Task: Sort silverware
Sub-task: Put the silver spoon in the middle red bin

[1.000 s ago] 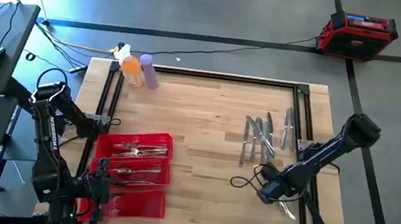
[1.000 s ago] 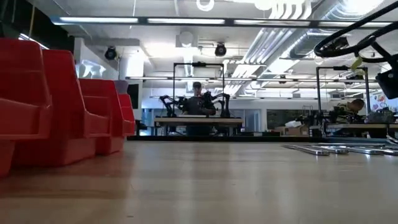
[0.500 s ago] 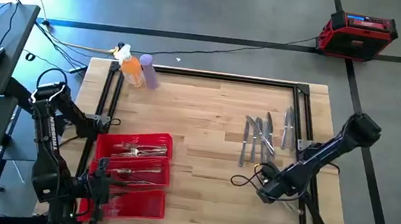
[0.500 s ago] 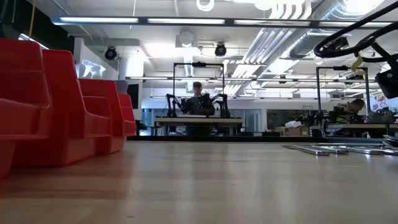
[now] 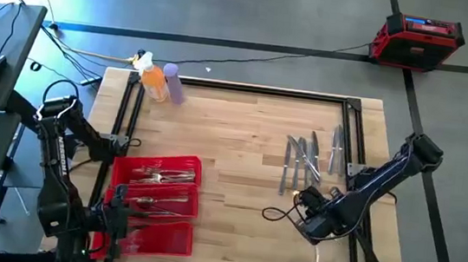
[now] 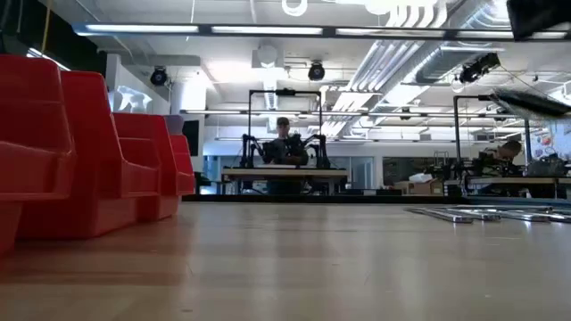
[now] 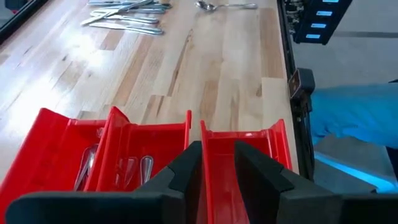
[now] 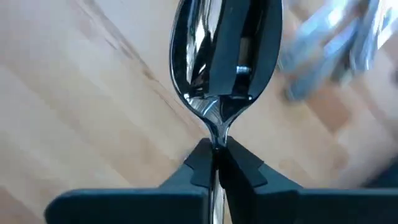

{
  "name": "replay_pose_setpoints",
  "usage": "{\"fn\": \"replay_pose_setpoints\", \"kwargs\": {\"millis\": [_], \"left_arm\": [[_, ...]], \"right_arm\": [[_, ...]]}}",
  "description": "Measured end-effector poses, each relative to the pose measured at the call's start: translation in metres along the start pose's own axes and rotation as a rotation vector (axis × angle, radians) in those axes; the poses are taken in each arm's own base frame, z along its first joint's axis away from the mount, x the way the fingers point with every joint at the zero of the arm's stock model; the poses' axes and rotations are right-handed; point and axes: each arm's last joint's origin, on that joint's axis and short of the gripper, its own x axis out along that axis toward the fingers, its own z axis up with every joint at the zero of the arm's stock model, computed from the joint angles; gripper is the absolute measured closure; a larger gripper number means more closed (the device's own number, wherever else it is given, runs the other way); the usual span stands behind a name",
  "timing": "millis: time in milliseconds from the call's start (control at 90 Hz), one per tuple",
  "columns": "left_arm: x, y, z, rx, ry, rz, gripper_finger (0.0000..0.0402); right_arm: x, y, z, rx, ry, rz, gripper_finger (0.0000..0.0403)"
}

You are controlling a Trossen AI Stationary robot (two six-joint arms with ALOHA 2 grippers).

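Spoon [image 8: 225,56] now lifted, between jaws.

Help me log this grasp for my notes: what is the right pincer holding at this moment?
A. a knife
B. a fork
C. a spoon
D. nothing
C: in the right wrist view the right pincer is shut on the neck of a spoon, whose shiny bowl sticks out past the fingertips, above the wooden table.
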Motion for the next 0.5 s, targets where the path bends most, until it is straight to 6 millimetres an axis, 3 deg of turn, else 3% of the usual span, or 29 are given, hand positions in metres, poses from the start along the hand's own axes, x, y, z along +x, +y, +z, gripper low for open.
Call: {"fn": "replay_pose_setpoints", "kwargs": {"millis": [167,322,500], "left_arm": [[0.000,0.000,0.000,0.000,0.000,0.000,0.0326],[0.000,0.000,0.000,0.000,-0.001,0.000,0.0326],[0.000,0.000,0.000,0.000,0.000,-0.002,0.0326]], "right_arm": [[-0.020,0.033,0.025,-0.088,-0.295,0.230,0.0402],[-0.023,0.082,0.060,-0.235,-0.504,0.388,0.0402],[-0.021,0.146,0.106,-0.472,-0.690,0.421,0.0403]]}}
